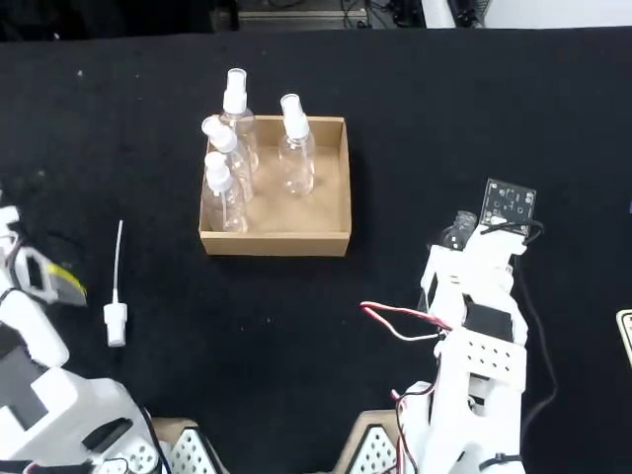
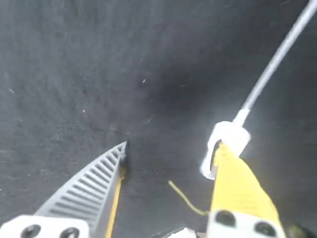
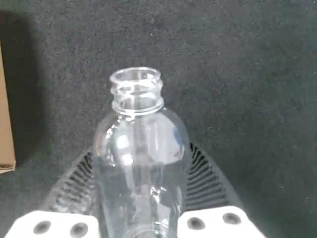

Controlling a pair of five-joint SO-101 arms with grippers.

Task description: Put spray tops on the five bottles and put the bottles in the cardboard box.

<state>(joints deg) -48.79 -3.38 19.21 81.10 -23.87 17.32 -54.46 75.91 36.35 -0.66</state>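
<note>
The cardboard box (image 1: 276, 243) sits open near the middle of the black counter (image 1: 444, 118). Four bottles (image 1: 295, 150) stand upright inside it, each with a white spray top on. Three are bunched along one side wall and the fourth stands alone nearer the middle of the far wall. The fifth bottle (image 1: 459, 229) is outside the box, well off to its side. It is clear and has no top, so its threaded neck is bare. The right pincer (image 3: 141, 151) has it clamped, with the ribbed fingers (image 3: 74, 188) pressed against both sides of its body just below the shoulder. In the right wrist view a corner of the box shows at the frame edge, apart from the bottle. The loose spray top (image 1: 116, 322) lies flat on the counter on the other side of the box, clear of it. Its thin dip tube (image 1: 118, 257) points toward the far edge of the counter. The left pincer (image 2: 171, 148) hangs low over the cloth beside it. Its jaws are spread wide and hold nothing. The ribbed grey finger (image 2: 99, 183) is over bare cloth, and the tip of the yellow finger (image 2: 233, 188) overlaps the white head of the spray top. I cannot tell whether that tip touches the head. The end of the head away from the tube lies at the inner side of the yellow finger, toward the gap between the jaws.
</note>
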